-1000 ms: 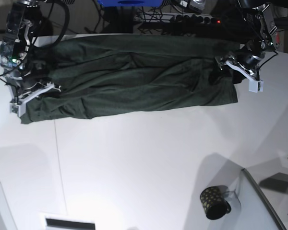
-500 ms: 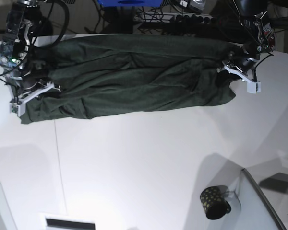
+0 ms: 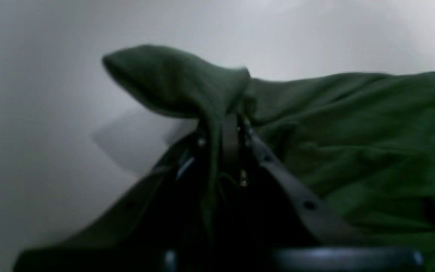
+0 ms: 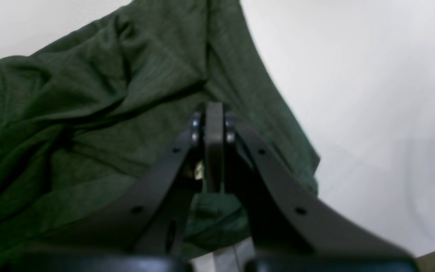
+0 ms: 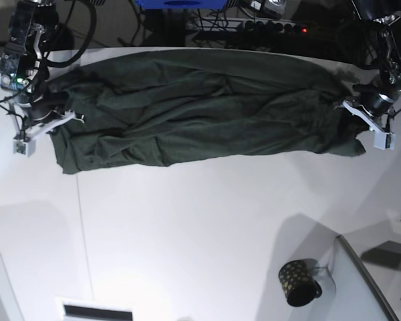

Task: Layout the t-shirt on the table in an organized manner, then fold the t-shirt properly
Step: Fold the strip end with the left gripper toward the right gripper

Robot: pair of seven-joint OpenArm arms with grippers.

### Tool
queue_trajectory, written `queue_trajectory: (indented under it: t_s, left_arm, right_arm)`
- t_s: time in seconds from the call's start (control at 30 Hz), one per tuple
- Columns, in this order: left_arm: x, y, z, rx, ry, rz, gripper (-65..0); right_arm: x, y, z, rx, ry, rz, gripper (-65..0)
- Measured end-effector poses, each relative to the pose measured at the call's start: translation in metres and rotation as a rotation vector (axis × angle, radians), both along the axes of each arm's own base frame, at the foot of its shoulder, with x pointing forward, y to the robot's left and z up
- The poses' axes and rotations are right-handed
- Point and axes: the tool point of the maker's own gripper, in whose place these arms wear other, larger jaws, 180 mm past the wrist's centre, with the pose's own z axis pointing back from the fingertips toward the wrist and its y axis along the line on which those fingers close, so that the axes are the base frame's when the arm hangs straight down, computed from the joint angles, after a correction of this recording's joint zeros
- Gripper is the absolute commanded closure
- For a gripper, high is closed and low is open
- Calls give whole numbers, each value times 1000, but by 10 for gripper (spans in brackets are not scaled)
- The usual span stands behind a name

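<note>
The dark green t-shirt [image 5: 200, 114] lies stretched sideways across the far part of the white table [image 5: 200, 221], wrinkled and bunched lengthwise. My left gripper [image 5: 351, 107] is at its right end, shut on a pinch of fabric. In the left wrist view the cloth [image 3: 353, 132] drapes over the closed left gripper [image 3: 227, 121]. My right gripper [image 5: 63, 118] is at the shirt's left end. In the right wrist view the right gripper [image 4: 210, 113] is shut, and the shirt [image 4: 89, 113] lies smooth under its tips.
A dark gold-dotted mug [image 5: 297, 282] stands near the front right, beside a grey panel [image 5: 364, 284]. A thin dark seam [image 5: 81, 221] crosses the table on the left. Cables and a power strip [image 5: 267, 27] lie beyond the far edge.
The left gripper closed on the shirt's right end and pulled it right and slightly toward the front. The shirt drew longer, and its left edge slid rightward. The right gripper barely moved.
</note>
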Motion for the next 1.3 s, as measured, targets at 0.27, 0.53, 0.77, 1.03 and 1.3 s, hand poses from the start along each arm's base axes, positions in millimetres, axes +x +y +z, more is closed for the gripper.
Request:
queue_trajectory:
  t_s: [0.27,0.53,0.77,1.03,1.3]
  left_arm:
    - [-23,-79,15,-28,-38,-120,0]
    - [-23,-166,15,-142,-35,-262,0]
    - [-7,-231,12,-226,-24,-358,0]
    - [1,-279,-6,-300,28,-431,0]
    - [0,-290,-22,-323,79,-444,0]
  right_arm:
    - [0,0,0,0,-1,0,-9]
    - [1,0,1,-1,-3,0,-9]
    - [0,-2,1,-3,-3,-5,-9]
    - [0,-2,1,-3,-2,-6,-9]
    - [0,-3,1,-3,-3,-7,-9]
